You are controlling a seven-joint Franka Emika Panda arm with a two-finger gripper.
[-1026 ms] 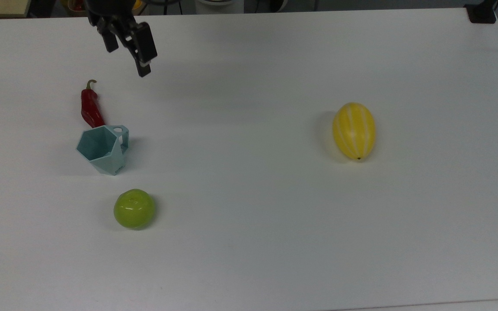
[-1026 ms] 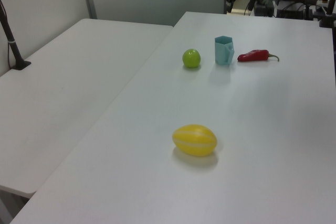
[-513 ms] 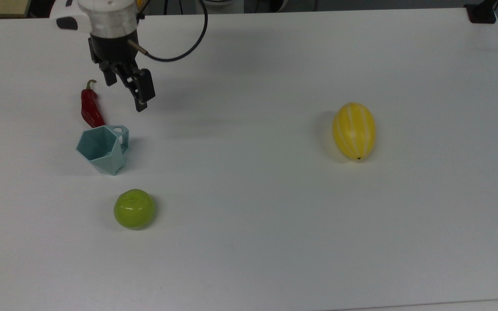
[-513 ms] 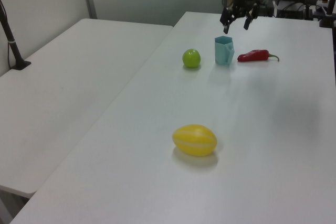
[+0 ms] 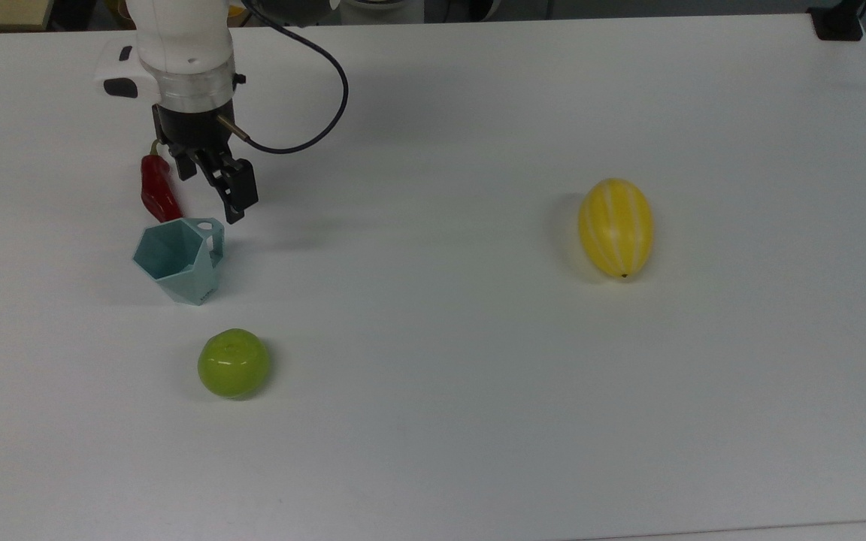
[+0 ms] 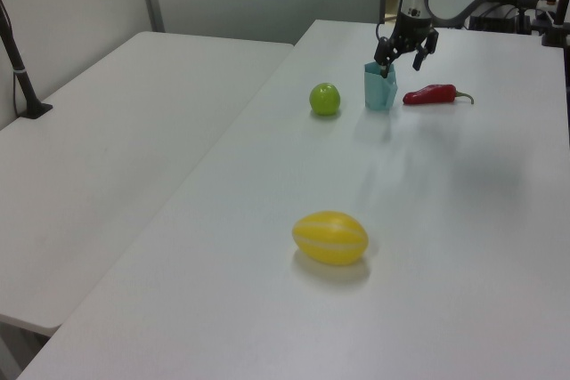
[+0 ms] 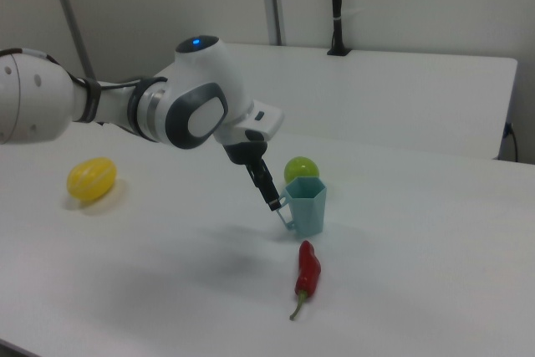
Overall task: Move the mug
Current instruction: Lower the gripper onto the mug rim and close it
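Fingers (image 5: 241, 197) spread, we are hovering just beside the mug (image 5: 177, 259), which is standing upright on the surface (image 5: 478, 376) between the red chilli (image 5: 156, 188) and the green fruit (image 5: 234, 363). We are aiming to straddle its wall squarely, avoiding the chilli.

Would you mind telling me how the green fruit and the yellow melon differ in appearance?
The green fruit is round and plain green; the yellow melon is egg-shaped with pale stripes. The melon looks clearly larger. The green fruit sits close to the mug, while the melon lies alone, far off. Both rest untouched on the white table.
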